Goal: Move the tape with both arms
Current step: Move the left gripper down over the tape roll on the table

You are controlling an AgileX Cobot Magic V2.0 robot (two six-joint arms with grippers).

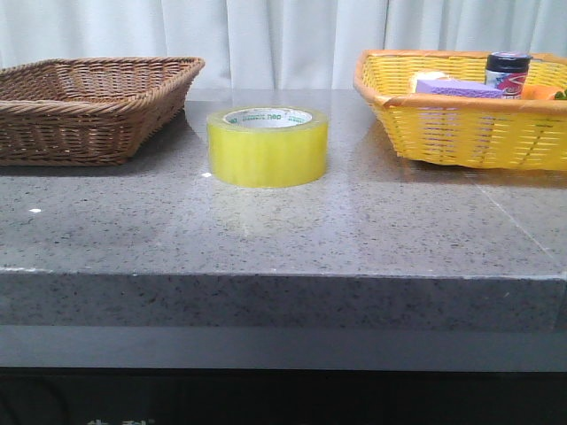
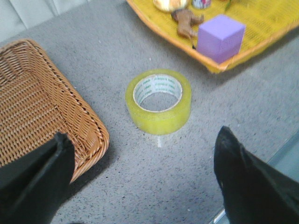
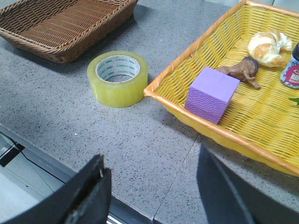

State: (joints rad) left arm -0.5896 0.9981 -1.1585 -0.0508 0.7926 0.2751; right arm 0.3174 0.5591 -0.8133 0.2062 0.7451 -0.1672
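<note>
Tape (image 1: 267, 146) lies flat on the grey table (image 1: 266, 239), between brown basket (image 1: 93, 106) and yellow basket (image 1: 461, 111), untouched; left gripper (image 2: 140, 182) and right gripper (image 3: 154, 196) hover back, jaws spread, likely ready to approach

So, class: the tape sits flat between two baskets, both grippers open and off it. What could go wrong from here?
1. The tape is wide and squat, so the open left gripper might slip off its smooth wall.
2. It lies close to the yellow basket; the right gripper could knock that rim.
3. A mistimed handover could drop the roll.
</note>
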